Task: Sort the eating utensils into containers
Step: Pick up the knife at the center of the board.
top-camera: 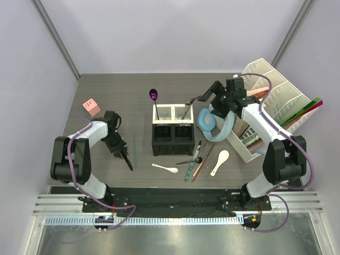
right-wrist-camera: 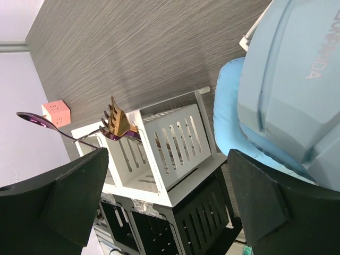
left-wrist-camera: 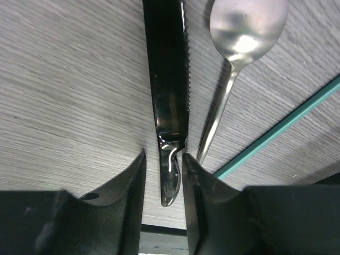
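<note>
At nine o'clock of the black caddy (top-camera: pixel 172 133): left gripper (left-wrist-camera: pixel 163 159) low over the table (top-camera: pixel 106 90), jaws apart on either side of one end of the black knife (left-wrist-camera: pixel 169 79), which lies flat on the wood, with a gap visible on one side; silver spoon (left-wrist-camera: pixel 247 26) just beside the knife at three o'clock. At one o'clock of the caddy: right gripper (right-wrist-camera: pixel 167 159) spread wide, holding nothing, beside the white-rimmed cells with copper fork (right-wrist-camera: pixel 114 122) and purple spoon (top-camera: pixel 153 95) upright. At five o'clock: loose cutlery and white soup spoons (top-camera: pixel 220 162).
</note>
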Robot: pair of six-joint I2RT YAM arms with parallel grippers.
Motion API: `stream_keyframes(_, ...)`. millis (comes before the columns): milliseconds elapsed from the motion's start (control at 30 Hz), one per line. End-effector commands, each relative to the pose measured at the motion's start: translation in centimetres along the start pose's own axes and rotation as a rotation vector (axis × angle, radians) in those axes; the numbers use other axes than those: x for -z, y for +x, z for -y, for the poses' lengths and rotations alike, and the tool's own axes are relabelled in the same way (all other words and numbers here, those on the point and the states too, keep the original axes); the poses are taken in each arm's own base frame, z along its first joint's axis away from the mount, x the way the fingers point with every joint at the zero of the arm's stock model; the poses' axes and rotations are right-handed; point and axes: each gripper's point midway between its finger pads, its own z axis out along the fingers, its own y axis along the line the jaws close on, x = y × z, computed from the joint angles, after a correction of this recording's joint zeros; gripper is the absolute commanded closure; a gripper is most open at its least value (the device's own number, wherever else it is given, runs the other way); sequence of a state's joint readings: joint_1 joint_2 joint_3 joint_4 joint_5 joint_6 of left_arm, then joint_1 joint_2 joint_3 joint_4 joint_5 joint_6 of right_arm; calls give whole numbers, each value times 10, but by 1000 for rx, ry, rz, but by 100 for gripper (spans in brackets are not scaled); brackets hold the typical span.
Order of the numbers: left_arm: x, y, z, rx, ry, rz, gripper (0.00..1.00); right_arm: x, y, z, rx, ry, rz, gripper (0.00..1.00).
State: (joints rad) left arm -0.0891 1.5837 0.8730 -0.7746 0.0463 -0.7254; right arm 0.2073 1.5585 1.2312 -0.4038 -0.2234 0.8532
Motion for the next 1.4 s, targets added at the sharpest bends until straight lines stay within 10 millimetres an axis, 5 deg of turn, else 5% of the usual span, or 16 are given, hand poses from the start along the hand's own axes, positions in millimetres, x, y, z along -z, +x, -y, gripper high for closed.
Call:
stream_keyframes(0,-8,5,4,-9,13,-3,77,6,-18,-23,13,-59,43,0)
stream_keyframes(67,-13,3,3,-13,1,-3,100,6,-18,-23,17,-61,43,0)
stream_keyframes(333,0,-10,-4,-27,-43,66,100,7,-18,-22,22,-58,47,0)
stream_keyframes(633,72,-68,-4,-46,-104,349,100,2,-12,-19,7,-56,21,0)
stream_keyframes(833,96,-76,2,-48,-57,417,100,0,-14,-22,12,-64,24,0)
stream_keyframes(1167,140,-91,65,-120,243,504,100,-4,-18,-26,10,-66,22,0)
stream_keyframes(1367,178,-84,128,-191,444,566,100,-3,-19,-28,-7,-67,22,0)
